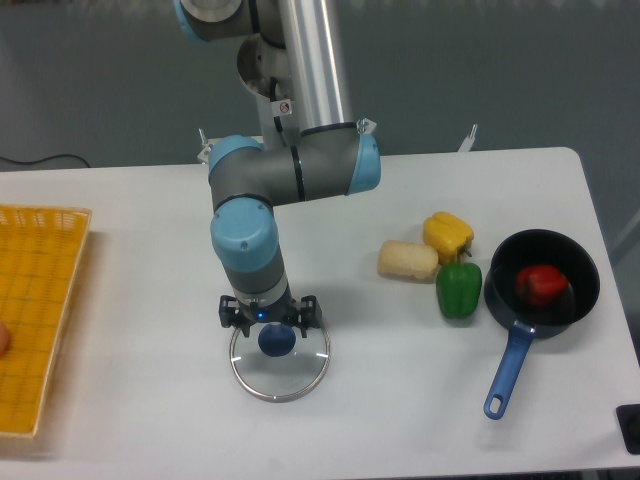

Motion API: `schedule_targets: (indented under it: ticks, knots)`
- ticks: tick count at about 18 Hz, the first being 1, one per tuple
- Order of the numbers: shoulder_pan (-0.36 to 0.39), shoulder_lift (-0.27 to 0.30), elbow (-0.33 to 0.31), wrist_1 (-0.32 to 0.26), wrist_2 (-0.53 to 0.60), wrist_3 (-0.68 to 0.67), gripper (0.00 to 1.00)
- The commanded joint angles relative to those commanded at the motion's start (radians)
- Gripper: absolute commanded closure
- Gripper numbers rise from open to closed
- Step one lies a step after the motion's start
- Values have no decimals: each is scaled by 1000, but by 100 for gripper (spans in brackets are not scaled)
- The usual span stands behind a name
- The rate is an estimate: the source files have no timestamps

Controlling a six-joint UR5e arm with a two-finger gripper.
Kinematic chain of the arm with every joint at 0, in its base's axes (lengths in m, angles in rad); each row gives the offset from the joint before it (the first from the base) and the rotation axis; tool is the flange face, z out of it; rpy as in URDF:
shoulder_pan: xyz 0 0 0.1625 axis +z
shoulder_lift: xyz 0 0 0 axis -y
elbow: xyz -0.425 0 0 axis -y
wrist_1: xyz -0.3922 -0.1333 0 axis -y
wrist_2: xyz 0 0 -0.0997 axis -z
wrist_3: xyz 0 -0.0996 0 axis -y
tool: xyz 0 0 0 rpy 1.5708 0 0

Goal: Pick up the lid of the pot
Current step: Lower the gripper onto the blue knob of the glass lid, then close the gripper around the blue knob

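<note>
Since the gripper (270,322) hangs directly over the blue knob (277,341) of the glass pot lid (281,377), with its dark fingers spread to either side and apparently holding nothing, the main risk from here is a bad closure. The lid lies flat on the white surface (130,230), near the front edge and well apart from the pot it belongs to. The knob is small and rounded, so if the jaws close too high or off-centre they would likely slip off it or pinch only its crown. The lid could then tilt, swing or drop back on the lift, and being glass it would take that badly. Coming down too far is the other danger, since the fingertips would press against the glass around the knob. From this angle I cannot tell how far above the lid the fingertips stand. The dark blue saucepan (508,368) sits at the right with a red pepper (541,284) inside. A green pepper (459,290) lies just beside its rim, with a yellow pepper (447,235) and a pale beige lump (407,260) close by. The yellow basket (45,300) at the far left shows only a sliver of something pinkish at the frame edge, too cropped to name.
</note>
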Motion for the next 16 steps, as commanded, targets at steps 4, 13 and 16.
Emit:
schedule_targets:
  ticks: [4, 13, 16]
  knots:
    - [-2, -9, 3, 0, 2, -2, 0]
    - [-2, -28, 14, 0, 2, -12, 0]
    - [-3, -28, 15, 0, 2, -14, 0]
